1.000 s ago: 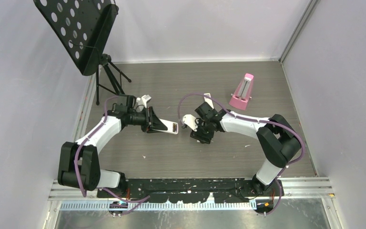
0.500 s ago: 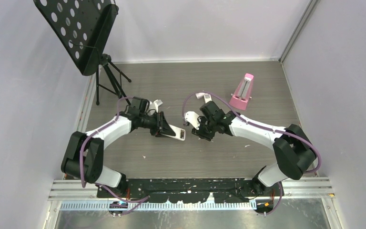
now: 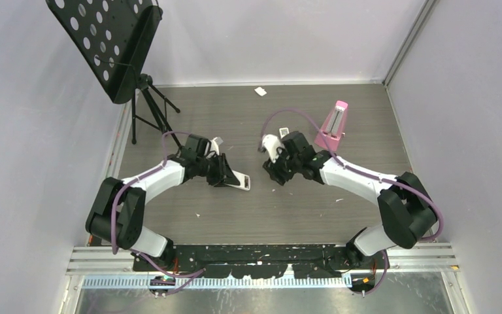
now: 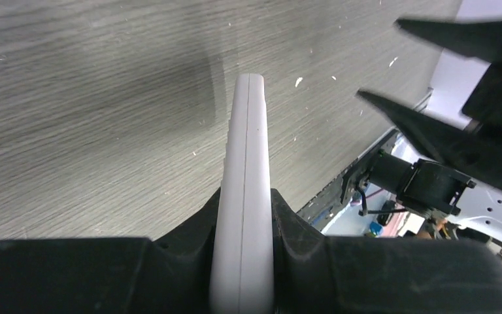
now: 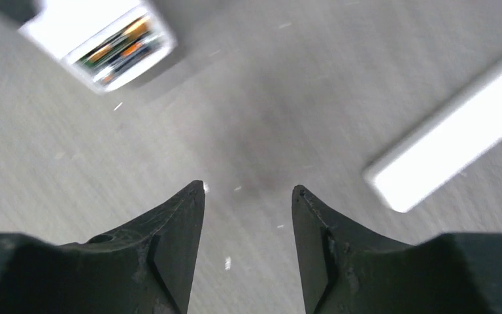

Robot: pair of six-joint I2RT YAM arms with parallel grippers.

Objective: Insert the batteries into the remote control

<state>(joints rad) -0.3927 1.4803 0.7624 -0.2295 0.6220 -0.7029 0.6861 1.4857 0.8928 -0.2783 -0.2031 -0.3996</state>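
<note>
My left gripper (image 3: 225, 175) is shut on the white remote control (image 3: 238, 182) and holds it edge-on; in the left wrist view the remote (image 4: 245, 150) stands out from between the fingers (image 4: 245, 196). Its free end shows in the right wrist view (image 5: 98, 33) with an open compartment holding dark, orange-and-green batteries (image 5: 119, 44). My right gripper (image 3: 276, 174) is open and empty, just right of that end and apart from it. In the right wrist view it (image 5: 248, 190) hangs over bare floor.
A long flat white piece (image 5: 451, 137) lies on the floor right of my right gripper. A small white piece (image 3: 260, 91) lies by the back wall. A pink metronome (image 3: 332, 126) stands at the back right and a black music stand (image 3: 114, 46) at the back left.
The left gripper lowered the remote. The right gripper drew back slightly from the remote's end. A small white piece has appeared by the back wall.
</note>
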